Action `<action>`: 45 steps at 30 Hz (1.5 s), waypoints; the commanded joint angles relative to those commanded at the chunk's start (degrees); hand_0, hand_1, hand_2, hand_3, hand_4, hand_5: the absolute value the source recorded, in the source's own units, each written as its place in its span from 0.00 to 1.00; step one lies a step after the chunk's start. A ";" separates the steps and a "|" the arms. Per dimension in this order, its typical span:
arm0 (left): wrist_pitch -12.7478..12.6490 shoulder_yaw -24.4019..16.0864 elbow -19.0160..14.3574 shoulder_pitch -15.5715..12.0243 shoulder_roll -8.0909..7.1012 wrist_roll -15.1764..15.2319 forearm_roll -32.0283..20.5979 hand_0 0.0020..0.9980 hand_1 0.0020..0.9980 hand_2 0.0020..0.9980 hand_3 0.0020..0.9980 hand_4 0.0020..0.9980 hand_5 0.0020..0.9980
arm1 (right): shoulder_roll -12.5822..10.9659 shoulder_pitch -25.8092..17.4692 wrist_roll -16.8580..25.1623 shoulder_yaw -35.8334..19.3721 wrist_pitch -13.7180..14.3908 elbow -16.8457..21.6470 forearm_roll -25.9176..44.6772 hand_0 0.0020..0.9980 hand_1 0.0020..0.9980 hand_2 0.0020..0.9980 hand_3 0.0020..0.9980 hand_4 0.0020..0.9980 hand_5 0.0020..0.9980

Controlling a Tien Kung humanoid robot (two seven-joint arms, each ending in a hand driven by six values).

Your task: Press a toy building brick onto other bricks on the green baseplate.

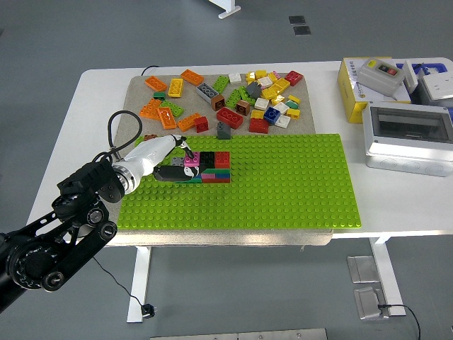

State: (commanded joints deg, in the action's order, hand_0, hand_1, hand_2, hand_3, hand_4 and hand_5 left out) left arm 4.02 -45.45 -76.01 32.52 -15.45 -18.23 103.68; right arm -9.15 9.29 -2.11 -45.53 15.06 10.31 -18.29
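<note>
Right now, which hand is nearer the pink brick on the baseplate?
Left. The left hand has its fingertips at the pink brick; the right hand is out of view.

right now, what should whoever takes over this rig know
Left hand: at the brick stack on the green baseplate, fingers on the pink brick second from the stack's left end; whether it grips or only presses is unclear.
Right hand: out of view.
Loose bricks lie on the mat beyond the baseplate.
Done: the stack is built, pink brick placed on it.
Left: confirm it is seated, then withdraw the hand.
</note>
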 joint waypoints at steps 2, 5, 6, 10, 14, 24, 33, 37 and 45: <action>0.15 -0.29 -0.19 0.00 -0.17 0.04 -0.09 1.00 0.96 0.95 0.65 0.81 0.66 | 0.02 -0.06 0.00 -0.03 0.00 0.00 -0.06 0.71 0.70 0.72 0.70 0.40 0.82; 0.20 -0.72 -0.52 0.10 -0.46 0.08 -0.17 1.00 0.96 0.95 0.65 0.81 0.66 | 0.02 -0.13 0.02 0.00 0.00 0.00 -0.11 0.71 0.70 0.72 0.70 0.40 0.82; 0.17 -0.91 -0.63 0.14 -0.54 0.09 -0.23 1.00 0.96 0.95 0.65 0.81 0.66 | 0.02 -0.13 0.02 0.04 0.00 0.00 -0.14 0.71 0.70 0.72 0.70 0.40 0.82; 0.19 -1.81 -1.14 0.10 -0.74 0.10 -0.48 1.00 0.96 0.95 0.66 0.81 0.66 | -0.02 -0.07 -0.04 0.05 -0.01 0.00 -0.46 0.71 0.70 0.72 0.70 0.40 0.82; 0.22 -3.21 -2.44 -0.44 -1.03 -0.04 -0.06 1.00 0.96 0.95 0.66 0.81 0.66 | -0.07 0.05 -0.04 -0.11 -0.01 0.00 -0.93 0.71 0.70 0.71 0.70 0.40 0.82; -0.24 -8.24 -9.11 -2.28 -4.63 0.75 -0.70 1.00 0.96 0.95 0.66 0.80 0.66 | -0.30 0.17 0.86 0.53 0.06 0.00 0.08 0.71 0.70 0.71 0.70 0.40 0.82; -1.10 -9.54 -9.98 -2.72 -6.74 3.66 -4.66 1.00 0.96 0.95 0.68 0.79 0.64 | 0.06 -0.15 0.87 -1.10 0.32 0.00 -1.55 0.71 0.70 0.71 0.70 0.40 0.82; -3.35 -10.43 -7.79 -3.88 -8.22 6.89 -6.06 1.00 0.96 0.95 0.68 0.79 0.64 | 0.21 -0.12 0.67 -1.78 0.49 0.00 -2.81 0.71 0.70 0.71 0.70 0.40 0.82; -10.70 -8.31 -1.63 -7.17 -13.15 13.23 -3.54 1.00 0.96 0.97 0.89 0.72 0.46 | 0.39 -0.29 0.34 -2.94 0.50 0.00 -3.35 0.71 0.70 0.71 0.70 0.40 0.82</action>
State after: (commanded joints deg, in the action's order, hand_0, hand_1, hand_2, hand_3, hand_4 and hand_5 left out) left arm -6.68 -53.76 -77.64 25.35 -28.59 -5.00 100.14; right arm -8.76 9.00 -1.77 -48.47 15.55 10.31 -21.65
